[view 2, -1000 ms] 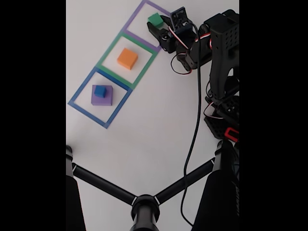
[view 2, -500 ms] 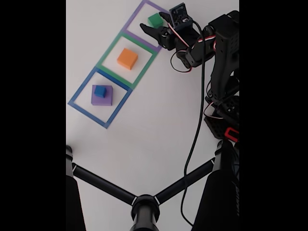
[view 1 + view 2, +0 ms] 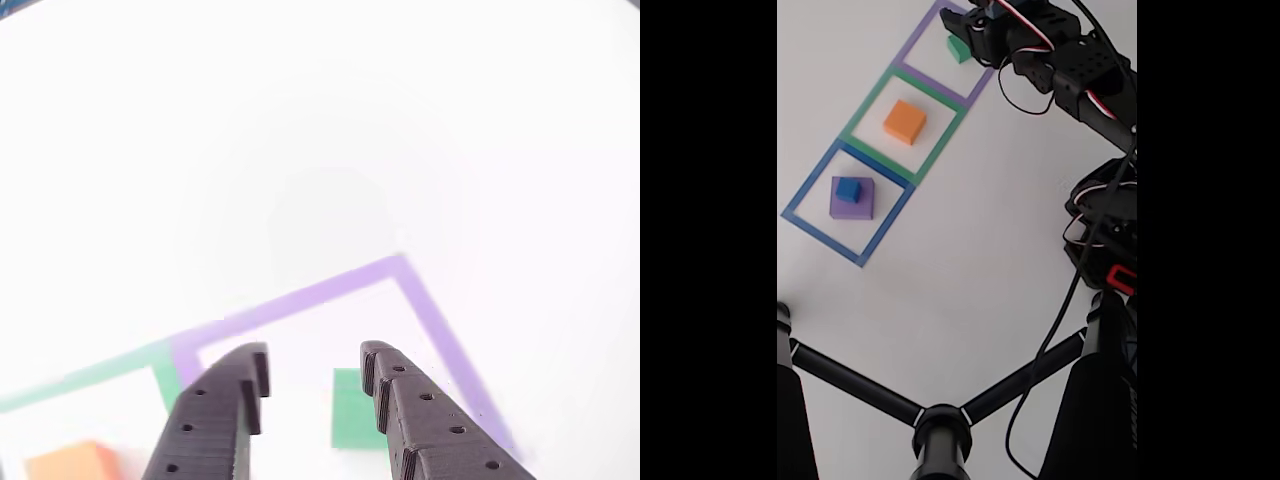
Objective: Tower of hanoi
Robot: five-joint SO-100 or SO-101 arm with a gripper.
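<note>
With my jaws apart above the desk, the green block (image 3: 356, 410) sits in the purple outline (image 3: 330, 290), just below and ahead, nearer my right finger (image 3: 420, 420) in the other view; centring needs a slight shift.

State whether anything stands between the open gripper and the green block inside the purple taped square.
Nothing visible does. In the other view the gripper hangs open, and the green block shows in the gap beside the right-hand finger, with bare white table around it. The orange block sits apart in the green outline.
</note>
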